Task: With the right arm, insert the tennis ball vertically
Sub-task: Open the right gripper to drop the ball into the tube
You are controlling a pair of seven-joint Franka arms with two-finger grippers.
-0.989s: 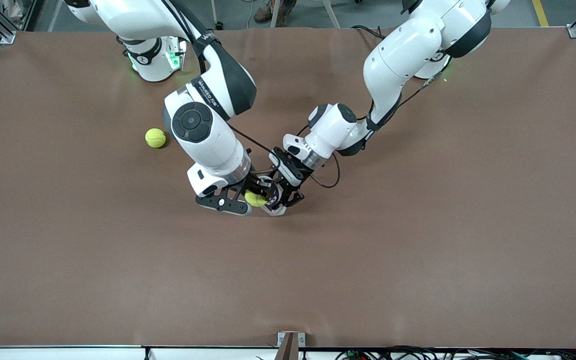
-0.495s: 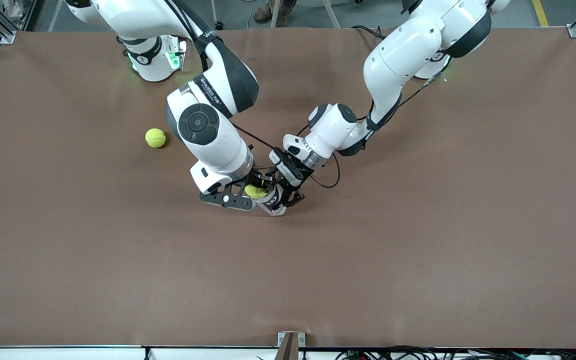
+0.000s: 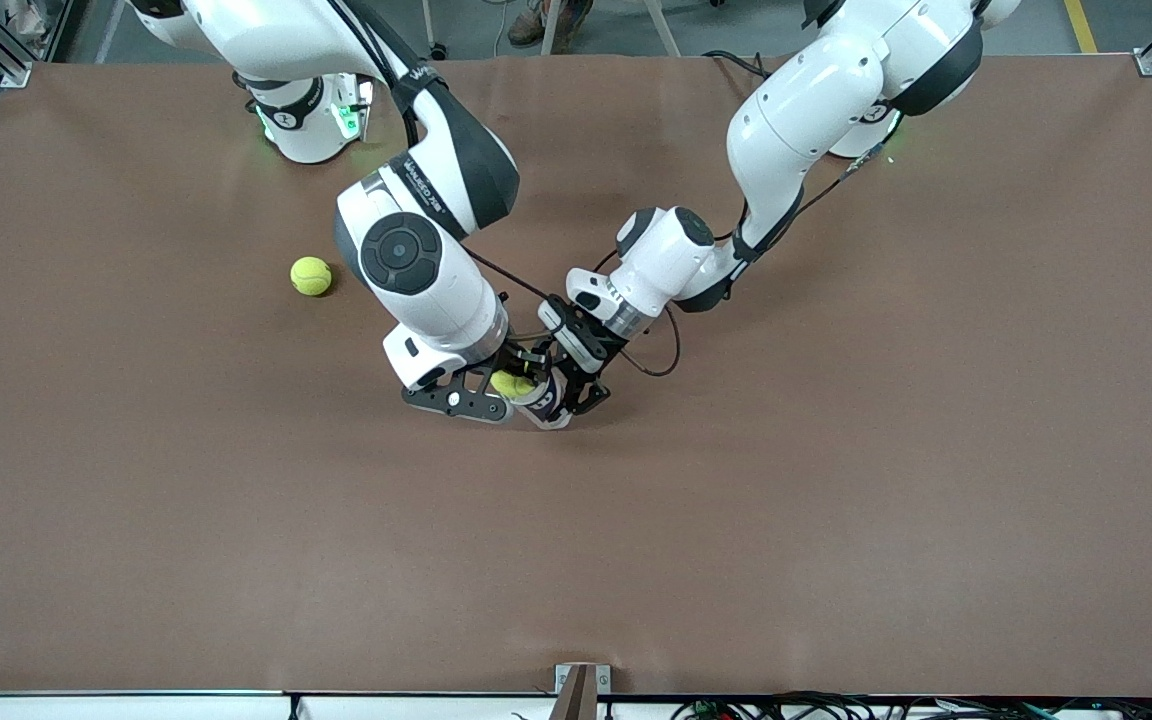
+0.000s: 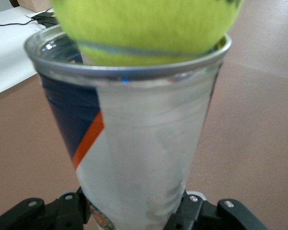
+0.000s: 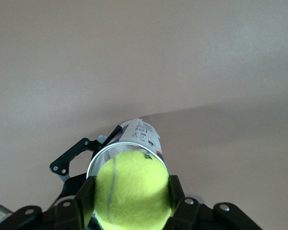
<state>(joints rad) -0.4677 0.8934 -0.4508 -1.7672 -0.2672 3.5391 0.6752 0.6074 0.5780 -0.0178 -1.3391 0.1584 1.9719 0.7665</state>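
Having shifted over the clear plastic can clamped in the left fingers, the right fingers gripped the fuzzy yellow-green tennis ball, now seated at its rim, ready for release.

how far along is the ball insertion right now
Done: the right tool has picked up a tennis ball and brought it to the can's mouth, while the left tool grips the can upright. In hand: the ball sits at the rim, only partly in. Left: push it down and release. A second tennis ball lies on the table.
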